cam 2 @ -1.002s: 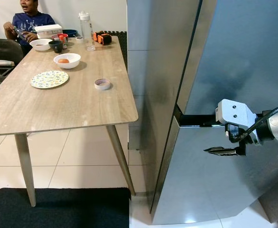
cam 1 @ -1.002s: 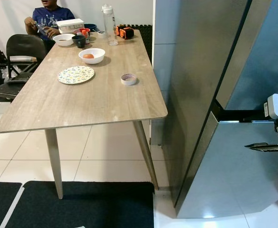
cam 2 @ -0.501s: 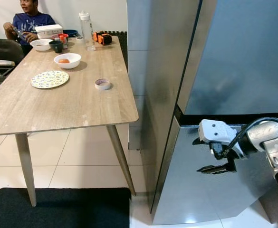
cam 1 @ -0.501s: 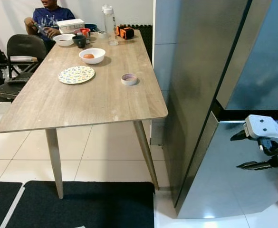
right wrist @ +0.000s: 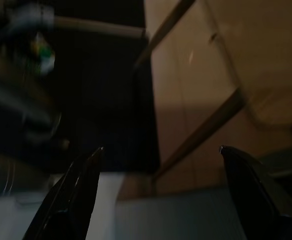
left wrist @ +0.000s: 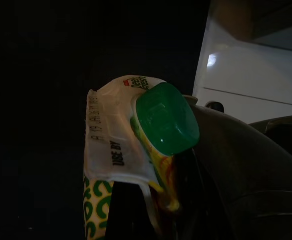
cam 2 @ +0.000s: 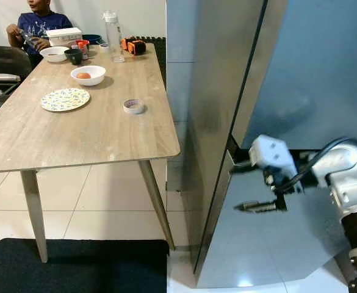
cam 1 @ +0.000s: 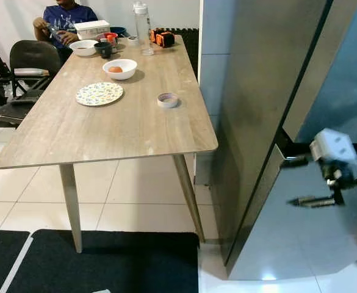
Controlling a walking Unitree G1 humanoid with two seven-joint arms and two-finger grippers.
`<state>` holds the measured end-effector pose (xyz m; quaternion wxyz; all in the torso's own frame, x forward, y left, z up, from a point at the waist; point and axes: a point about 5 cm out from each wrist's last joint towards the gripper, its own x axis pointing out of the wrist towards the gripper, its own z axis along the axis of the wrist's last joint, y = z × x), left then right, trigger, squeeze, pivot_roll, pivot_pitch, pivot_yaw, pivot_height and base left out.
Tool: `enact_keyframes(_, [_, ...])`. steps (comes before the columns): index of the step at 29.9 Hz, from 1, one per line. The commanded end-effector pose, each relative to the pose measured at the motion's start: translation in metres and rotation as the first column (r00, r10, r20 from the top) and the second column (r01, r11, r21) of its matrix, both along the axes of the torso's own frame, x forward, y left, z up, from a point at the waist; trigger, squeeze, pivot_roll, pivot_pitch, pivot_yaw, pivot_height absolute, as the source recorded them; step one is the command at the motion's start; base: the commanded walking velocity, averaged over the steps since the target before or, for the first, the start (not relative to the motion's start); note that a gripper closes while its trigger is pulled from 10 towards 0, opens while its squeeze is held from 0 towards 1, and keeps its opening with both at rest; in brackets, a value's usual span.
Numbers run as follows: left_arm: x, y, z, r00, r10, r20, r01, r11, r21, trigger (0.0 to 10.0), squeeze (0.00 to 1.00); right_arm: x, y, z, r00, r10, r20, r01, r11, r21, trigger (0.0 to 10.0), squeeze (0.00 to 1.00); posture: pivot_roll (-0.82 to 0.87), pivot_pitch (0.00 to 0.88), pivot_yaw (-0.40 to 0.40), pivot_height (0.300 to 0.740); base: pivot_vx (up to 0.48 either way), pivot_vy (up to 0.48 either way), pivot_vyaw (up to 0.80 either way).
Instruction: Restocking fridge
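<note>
**Right arm at the fridge seam, carton waiting in the left**

Steel fills the right half of my head views: the fridge [cam 2: 227,91] stands just beside the end of a long wooden table [cam 1: 105,128], on white tile with a dark mat nearer me. On the table I see a patterned plate [cam 1: 99,94], a bowl with something orange in it [cam 1: 119,69], a roll of tape [cam 1: 167,100] and a water bottle [cam 1: 142,28]; a person [cam 1: 65,18] sits at the far end.

From the right eye, my right gripper [cam 2: 248,186] sits at the dark horizontal seam between the upper and lower doors, close to the fridge's near corner. Its two fingers are spread, one up at the seam, one below over the lower door, and they hold nothing. The seam runs crosswise to that spread, so I judge the top finger must hook in there to pull a door.

My left wrist view is dark, but a carton [left wrist: 121,150] with a green cap [left wrist: 164,119] stands up between the fingers of the left gripper [left wrist: 150,220], which are closed on it.

My right wrist view is blurred: both fingers [right wrist: 76,195] are wide apart and a table leg angles away between them.
</note>
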<state>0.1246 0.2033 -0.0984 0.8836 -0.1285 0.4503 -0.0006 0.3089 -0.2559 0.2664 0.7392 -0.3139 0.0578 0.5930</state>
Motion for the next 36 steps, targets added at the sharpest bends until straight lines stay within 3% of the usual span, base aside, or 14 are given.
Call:
enact_keyframes(1, [-0.010, -0.009, -0.004, 0.999, -0.011, -0.032, 0.010, 0.999, -0.039, 10.0, 0.00, -0.003, 0.000, 0.006, 1.000, 0.015, 0.008, -0.016, 0.999, 0.042, 10.0, 0.00, -0.09, 0.094, -0.030, 0.740, 0.000, 0.000, 0.00])
enact_keyframes(4, [-0.010, -0.010, -0.005, 0.999, -0.011, -0.032, 0.010, 0.999, -0.040, 10.0, 0.00, -0.003, -0.002, 0.007, 1.000, 0.005, 0.011, -0.006, 0.999, 0.042, 10.0, 0.00, -0.09, 0.094, -0.030, 0.740, 0.000, 0.000, 0.00])
enact_keyframes(9, [-0.010, -0.011, -0.005, 0.999, -0.012, -0.031, 0.011, 0.999, -0.044, 10.0, 0.00, -0.001, -0.028, -0.001, 0.986, -0.158, 0.044, 0.162, 0.979, -0.120, 10.0, 0.00, -0.09, 0.094, -0.030, 0.740, 0.000, 0.000, 0.00])
enact_keyframes(17, [-0.010, -0.011, -0.005, 0.999, -0.010, -0.031, 0.008, 0.999, -0.045, 10.0, 0.00, -0.002, -0.042, -0.004, 0.962, -0.267, 0.058, 0.274, 0.946, -0.172, 10.0, 0.00, -0.09, 0.094, -0.030, 0.740, 0.000, 0.000, 0.00])
enact_keyframes(26, [-0.010, -0.012, -0.005, 0.999, -0.017, -0.032, 0.016, 0.999, -0.045, 10.0, 0.00, -0.002, -0.051, -0.005, 0.944, -0.323, 0.068, 0.330, 0.930, -0.162, 10.0, 0.00, -0.10, 0.093, -0.029, 0.740, 0.000, 0.000, 0.00])
enact_keyframes(29, [-0.010, -0.013, -0.005, 0.999, -0.024, -0.033, 0.022, 0.999, -0.044, 10.0, 0.00, -0.001, -0.059, -0.010, 0.924, -0.372, 0.090, 0.383, 0.894, -0.233, 10.0, 0.00, -0.10, 0.093, -0.029, 0.740, 0.000, 0.000, 0.00])
enact_keyframes(33, [-0.010, -0.013, -0.005, 0.999, -0.026, -0.033, 0.024, 0.999, -0.044, 10.0, 0.00, 0.000, -0.059, -0.013, 0.919, -0.380, 0.103, 0.393, 0.880, -0.265, 10.0, 0.00, -0.10, 0.093, -0.029, 0.740, 0.000, 0.000, 0.00])
enact_keyframes(36, [-0.010, -0.013, -0.005, 0.999, -0.026, -0.032, 0.025, 0.999, -0.043, 10.0, 0.00, 0.004, -0.050, -0.015, 0.925, -0.363, 0.113, 0.380, 0.895, -0.235, 10.0, 0.00, -0.10, 0.093, -0.029, 0.740, 0.000, 0.000, 0.00])
